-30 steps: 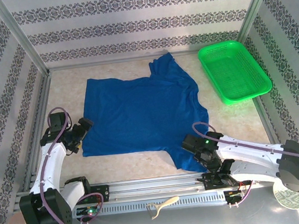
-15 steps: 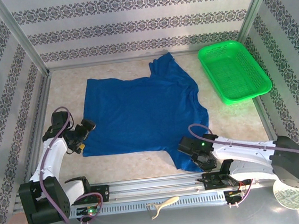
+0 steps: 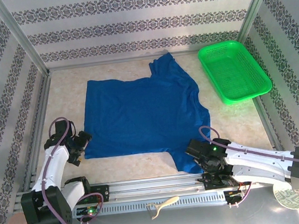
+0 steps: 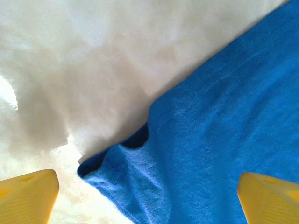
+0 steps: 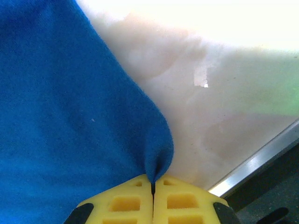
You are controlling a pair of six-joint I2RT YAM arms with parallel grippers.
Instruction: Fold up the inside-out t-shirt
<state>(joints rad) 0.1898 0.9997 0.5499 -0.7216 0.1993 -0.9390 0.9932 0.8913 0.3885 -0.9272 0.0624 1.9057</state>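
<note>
The t-shirt (image 3: 142,118) lies spread out nearly flat on the pale table (image 3: 230,119), reaching from one gripper across to the other. No fold is in it yet, so I'd say the job is at its very opening with all the folding to come.

The right gripper (image 5: 153,186) is clenched. Its yellow fingers (image 5: 126,203) meet with no gap, and a small peak of blue cloth is pinched right at the seam between them. That looks like the edge of the near sleeve. From the pinch the fabric fans out up and to the left of the jaws, and bare table lies to their right.

The left gripper (image 4: 148,198) is released, with its jaws spread wide. Between the two yellow fingertips (image 4: 28,196) sits the near hem corner, untouched. One tip is over bare table and the other over cloth, so that grasp is not yet made.

The cloth is a soft, matte knit in royal blue, limp enough to bunch into that pinch. A stitched hem line runs along the edge ahead of the left jaws. At the corner the two layers gape into a small dark mouth. No print shows on the upper face. The tabletop is smooth, cream and faintly mottled. A green plastic basket (image 3: 234,71), rectangular with mesh walls, sits well beyond the right jaws, clear of the shirt.
</note>
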